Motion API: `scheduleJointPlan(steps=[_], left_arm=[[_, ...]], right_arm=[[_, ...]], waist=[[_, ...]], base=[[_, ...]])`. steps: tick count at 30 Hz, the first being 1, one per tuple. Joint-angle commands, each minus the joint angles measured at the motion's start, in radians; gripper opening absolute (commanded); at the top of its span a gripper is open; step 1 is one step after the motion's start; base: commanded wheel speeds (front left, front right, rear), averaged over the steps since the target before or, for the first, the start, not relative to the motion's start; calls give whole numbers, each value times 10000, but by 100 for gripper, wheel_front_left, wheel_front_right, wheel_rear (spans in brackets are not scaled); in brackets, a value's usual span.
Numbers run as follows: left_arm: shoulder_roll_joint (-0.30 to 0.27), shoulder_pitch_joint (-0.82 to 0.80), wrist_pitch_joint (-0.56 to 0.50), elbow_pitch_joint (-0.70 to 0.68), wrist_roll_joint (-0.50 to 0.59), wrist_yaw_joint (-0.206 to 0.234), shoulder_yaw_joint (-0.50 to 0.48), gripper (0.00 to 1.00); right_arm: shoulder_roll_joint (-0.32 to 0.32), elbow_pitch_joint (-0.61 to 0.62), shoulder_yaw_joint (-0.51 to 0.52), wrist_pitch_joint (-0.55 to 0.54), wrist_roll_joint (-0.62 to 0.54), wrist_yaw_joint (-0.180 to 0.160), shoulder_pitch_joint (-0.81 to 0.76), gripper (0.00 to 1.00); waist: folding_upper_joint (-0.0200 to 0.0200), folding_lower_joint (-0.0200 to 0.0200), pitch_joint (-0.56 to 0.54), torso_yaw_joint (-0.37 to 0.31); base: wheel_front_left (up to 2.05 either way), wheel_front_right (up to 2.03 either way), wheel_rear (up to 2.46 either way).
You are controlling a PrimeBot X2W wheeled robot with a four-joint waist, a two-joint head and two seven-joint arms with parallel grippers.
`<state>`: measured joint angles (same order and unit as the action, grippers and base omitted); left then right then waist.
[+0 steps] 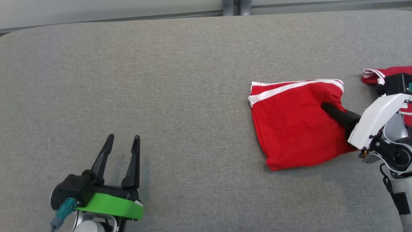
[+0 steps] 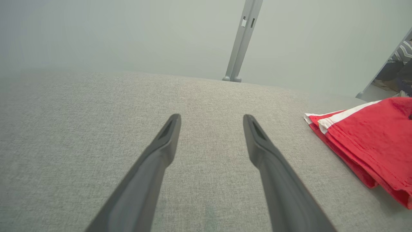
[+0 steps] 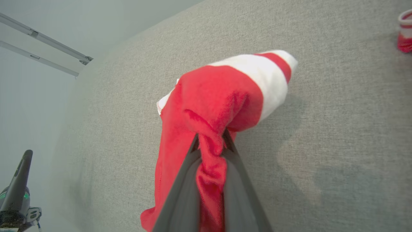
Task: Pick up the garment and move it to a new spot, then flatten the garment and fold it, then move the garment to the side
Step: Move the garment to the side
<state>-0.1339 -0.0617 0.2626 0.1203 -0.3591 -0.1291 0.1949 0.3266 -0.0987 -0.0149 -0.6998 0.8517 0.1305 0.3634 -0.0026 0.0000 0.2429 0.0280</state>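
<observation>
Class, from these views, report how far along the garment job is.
Done: the red garment with white stripes looks folded. In hand: the right gripper is shut on a pinch of its cloth; the left gripper is open, apart. Left: probably carrying it aside and releasing.

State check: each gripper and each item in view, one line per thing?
left gripper: open, empty, above the table.
right gripper: shut on the red garment.
red garment: folded, being lifted off the table, bunched where it is pinched.
second red cloth: at the table's far right, partly hidden.
</observation>
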Motion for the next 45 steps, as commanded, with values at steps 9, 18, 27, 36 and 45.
scheduleJointPlan(steps=[9, 18, 27, 36, 45], left_arm=[[-296, 146, 9, -736, 392, -28, -697, 100], [-524, 121, 9, -1069, 691, -28, -787, 100], [-531, -190, 10, -1089, 836, -28, -835, 100], [-292, -349, 10, -973, 794, -28, -948, 100], [-150, -373, 10, -957, 823, -28, -1067, 100]], right_arm=[[80, -428, -141, 640, -1088, 3, 310, 0], [859, -619, -1020, 1561, -2055, 3, 855, 0], [2231, -1008, -1574, 1498, -2989, 1, 2474, 0], [3491, -1275, -2017, 1218, -2891, 1, 3585, 0], [3047, -573, -2683, 1126, -1557, -3, 4263, 0]], waist=[[26, 0, 859, -2621], [26, 0, 1368, -3114], [26, 0, 1849, -2482], [26, 0, 2188, -1816], [26, 0, 2193, -1551]], base=[[0, 0, 0], [0, 0, 0], [0, 0, 0], [0, 0, 0], [0, 0, 0]])
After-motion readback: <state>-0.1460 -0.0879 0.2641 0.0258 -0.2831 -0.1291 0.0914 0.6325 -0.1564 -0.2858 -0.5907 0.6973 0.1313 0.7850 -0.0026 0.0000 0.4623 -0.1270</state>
